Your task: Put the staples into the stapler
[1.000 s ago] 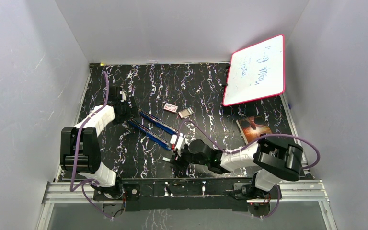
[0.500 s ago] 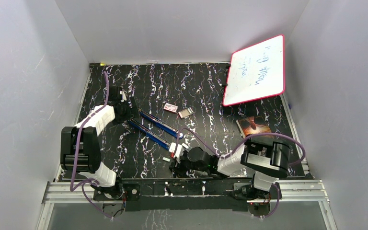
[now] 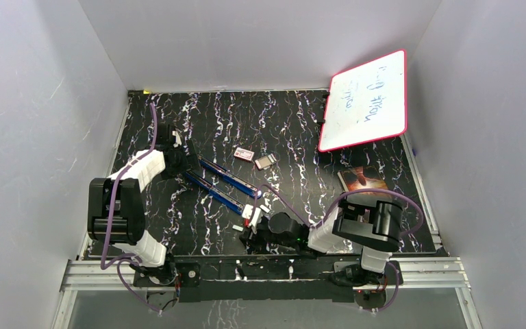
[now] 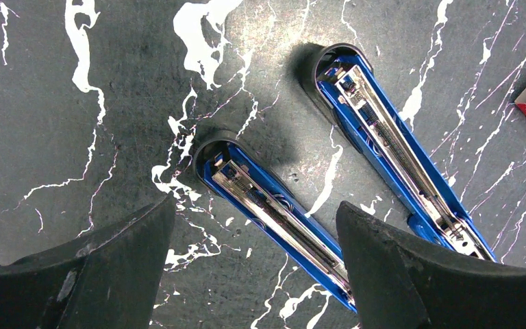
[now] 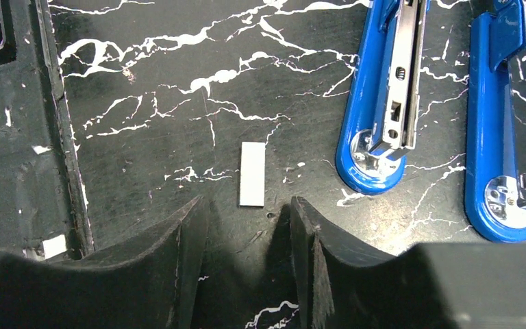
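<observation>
The staples [image 5: 252,173], a short pale strip, lie flat on the black marbled table [image 5: 178,68], touching nothing. From the top camera they sit at about 7 o'clock of the near end of the blue stapler [image 5: 382,89], close to the table's near edge. The stapler lies open with its metal channel facing up. A second blue bar [image 5: 503,116] lies parallel at its 3 o'clock side. I cannot tell whether that makes 1 stapler or 2.

The right gripper [image 5: 246,211] hangs low over the strip, jaws partly spread and holding nothing. The strip's near end is level with the fingertips and lined up with the gap. The left gripper [image 4: 255,204] is spread wide at the stapler's far, 10 o'clock end, its fingers either side and not pinching.

This looks like the pickup step. Next, I'd judge, the right jaws need to go forward and down, close across the strip's narrow width, then carry it toward 12 o'clock into the channel.
</observation>
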`<action>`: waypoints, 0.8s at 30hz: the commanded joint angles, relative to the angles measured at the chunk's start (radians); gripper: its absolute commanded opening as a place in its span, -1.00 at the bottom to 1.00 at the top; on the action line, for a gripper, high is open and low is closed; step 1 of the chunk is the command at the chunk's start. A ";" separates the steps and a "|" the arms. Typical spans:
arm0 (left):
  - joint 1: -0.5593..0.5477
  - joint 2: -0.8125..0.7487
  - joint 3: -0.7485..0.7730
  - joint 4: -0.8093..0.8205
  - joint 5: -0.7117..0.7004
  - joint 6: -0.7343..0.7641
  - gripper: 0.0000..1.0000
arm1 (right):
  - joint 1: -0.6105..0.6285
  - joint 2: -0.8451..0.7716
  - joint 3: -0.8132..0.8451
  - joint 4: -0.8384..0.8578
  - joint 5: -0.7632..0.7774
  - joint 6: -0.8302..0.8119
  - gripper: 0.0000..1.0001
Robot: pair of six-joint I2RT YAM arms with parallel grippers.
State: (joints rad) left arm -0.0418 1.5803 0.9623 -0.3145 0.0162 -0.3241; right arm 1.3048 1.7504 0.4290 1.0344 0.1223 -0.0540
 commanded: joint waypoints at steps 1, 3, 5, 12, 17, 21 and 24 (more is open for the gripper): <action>0.006 -0.013 0.030 -0.015 0.011 0.009 0.72 | 0.004 0.042 0.006 -0.005 0.010 0.001 0.06; 0.005 -0.013 0.030 -0.015 0.011 0.010 0.72 | 0.003 0.048 0.011 -0.010 0.004 0.002 0.01; 0.006 -0.014 0.030 -0.015 0.011 0.010 0.72 | 0.002 0.052 0.014 -0.013 0.003 0.003 -0.07; 0.006 -0.011 0.030 -0.015 0.012 0.010 0.72 | 0.000 0.071 0.032 -0.030 0.003 0.006 -0.25; 0.007 -0.013 0.030 -0.015 0.013 0.010 0.72 | 0.000 0.079 0.041 -0.039 0.000 0.008 -0.32; 0.006 -0.012 0.030 -0.015 0.013 0.009 0.72 | -0.002 0.079 0.043 -0.043 -0.001 0.008 -0.40; 0.006 -0.011 0.030 -0.015 0.015 0.009 0.72 | -0.001 0.078 0.042 -0.043 -0.002 0.008 -0.42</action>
State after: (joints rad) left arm -0.0422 1.5803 0.9623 -0.3145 0.0162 -0.3218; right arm 1.3045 1.8027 0.4679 1.0615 0.1150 -0.0463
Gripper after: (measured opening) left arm 0.860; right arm 0.293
